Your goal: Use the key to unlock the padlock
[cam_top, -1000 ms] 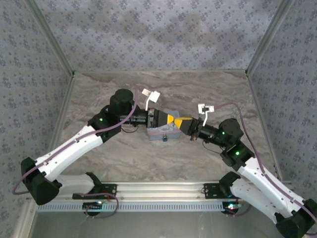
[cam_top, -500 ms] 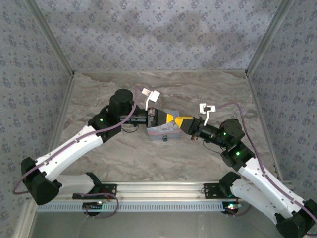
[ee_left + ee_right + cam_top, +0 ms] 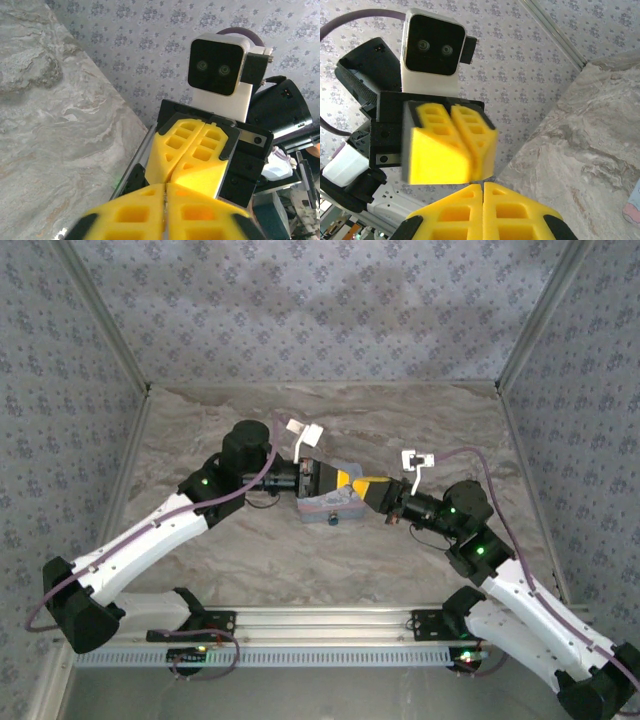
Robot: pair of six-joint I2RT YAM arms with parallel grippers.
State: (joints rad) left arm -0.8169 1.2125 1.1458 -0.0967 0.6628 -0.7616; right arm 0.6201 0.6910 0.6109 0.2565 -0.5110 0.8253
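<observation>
The right yellow-fingered claw (image 3: 482, 200), shut and empty-looking, is nudging closer to the shut left claw (image 3: 165, 205) at mid-frame, just above the grey box with the padlock (image 3: 330, 506) on the marbled worktop (image 3: 250, 560), so unlocking is still pending.

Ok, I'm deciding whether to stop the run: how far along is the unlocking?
Nothing looks done. In hand: the left end effector and right end effector are shut, tip to tip above a greyish object on the table; whether either holds the key I cannot tell. Left: key into the padlock and turned; the object is too small to identify.
</observation>
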